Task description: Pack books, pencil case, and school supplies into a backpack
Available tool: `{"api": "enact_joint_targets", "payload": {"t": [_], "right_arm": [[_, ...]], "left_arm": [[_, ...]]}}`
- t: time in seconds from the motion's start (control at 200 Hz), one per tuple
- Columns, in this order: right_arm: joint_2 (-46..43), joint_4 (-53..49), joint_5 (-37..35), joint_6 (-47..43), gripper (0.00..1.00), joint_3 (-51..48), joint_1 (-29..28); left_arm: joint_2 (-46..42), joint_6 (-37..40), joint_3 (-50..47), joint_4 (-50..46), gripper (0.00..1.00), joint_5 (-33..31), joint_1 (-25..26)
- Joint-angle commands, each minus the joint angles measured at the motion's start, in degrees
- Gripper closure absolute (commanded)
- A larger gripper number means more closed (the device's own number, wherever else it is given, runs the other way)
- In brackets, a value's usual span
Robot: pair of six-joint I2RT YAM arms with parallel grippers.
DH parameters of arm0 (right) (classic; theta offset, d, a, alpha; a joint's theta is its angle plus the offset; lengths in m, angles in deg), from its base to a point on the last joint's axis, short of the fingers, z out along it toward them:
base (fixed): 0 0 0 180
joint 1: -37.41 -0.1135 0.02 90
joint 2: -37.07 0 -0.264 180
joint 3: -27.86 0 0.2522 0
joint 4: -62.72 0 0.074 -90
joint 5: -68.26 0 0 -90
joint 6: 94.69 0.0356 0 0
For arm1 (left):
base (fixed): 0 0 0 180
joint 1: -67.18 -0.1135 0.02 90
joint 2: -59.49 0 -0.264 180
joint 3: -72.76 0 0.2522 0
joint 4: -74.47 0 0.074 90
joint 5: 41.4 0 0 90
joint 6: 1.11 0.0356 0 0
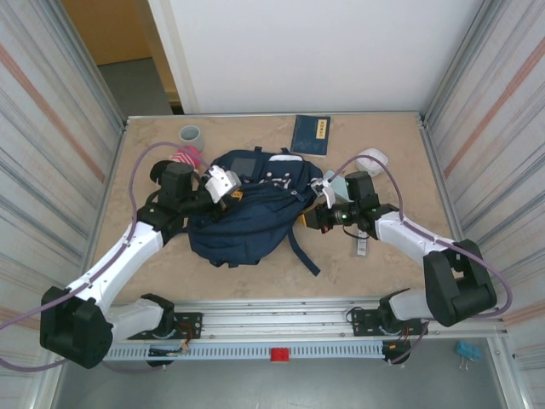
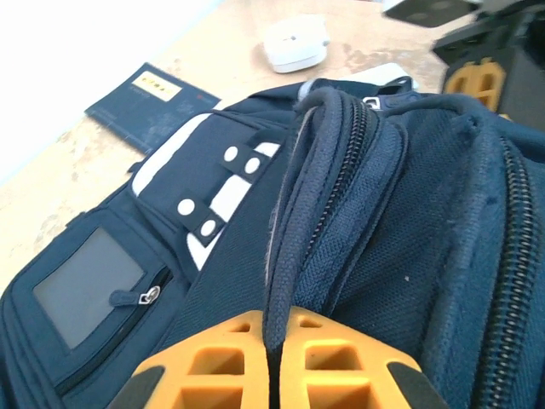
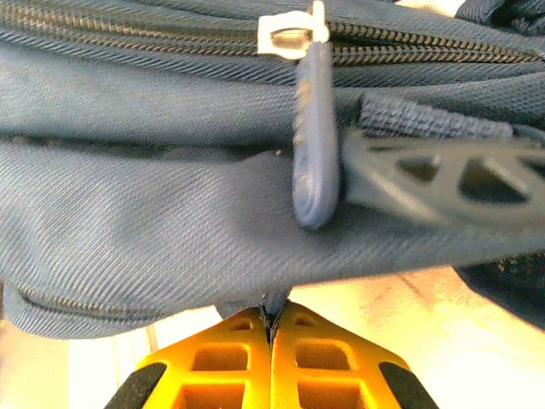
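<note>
Backpack: the backpack [image 1: 247, 226] lies flat at the middle of the worktop [image 1: 383, 268], with a dark strap trailing off toward 5 o'clock.
Book: the book [image 1: 311, 135] lies flat on the worktop at 1 o'clock from the backpack, near the far edge and apart from the fabric. In the left wrist view the book [image 2: 149, 102] sits beyond the white patches.
Left end effector: the left end effector [image 1: 228, 192] is at the backpack's 10 o'clock edge. In its own camera the left end effector [image 2: 269, 358] is clenched on a raised navy ridge of the backpack [image 2: 409, 213], beside a closed zipper.
Right end effector: the right end effector [image 1: 308, 218] is at the backpack's 3 o'clock edge. In its own camera the right end effector [image 3: 272, 358] has its orange fingers [image 3: 213, 366] pressed together, pinching a fold of the backpack [image 3: 170, 213].
Zipper pull: a navy pull [image 3: 313, 145] hangs from a white slider, above the pinched fold.
Other items: a grey cup [image 1: 190, 134] and a pink item [image 1: 187, 156] sit at 11 o'clock from the backpack; a white object [image 1: 372, 159] sits at 2 o'clock.
</note>
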Motion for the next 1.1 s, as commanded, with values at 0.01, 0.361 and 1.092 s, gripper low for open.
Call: {"api": "enact_joint_targets", "payload": {"t": [0.01,0.361,1.092], "right_arm": [[-4.6,-0.2,0.5,0.1,0.99,0.9,-2.3],[-6.3,1.6,3.8,2.2,0.95,0.4,-2.0],[3.3,10.3,-0.3,-13.2,0.37,0.4,1.8]], "left_arm": [[-0.8,-6.9,-0.7,5.4,1.00,-11.5,0.2],[-2.1,-4.4,-1.7,6.3,1.00,-2.1,-1.1],[0.2,4.4,4.0,-2.1,1.00,46.3,-16.1]]}}
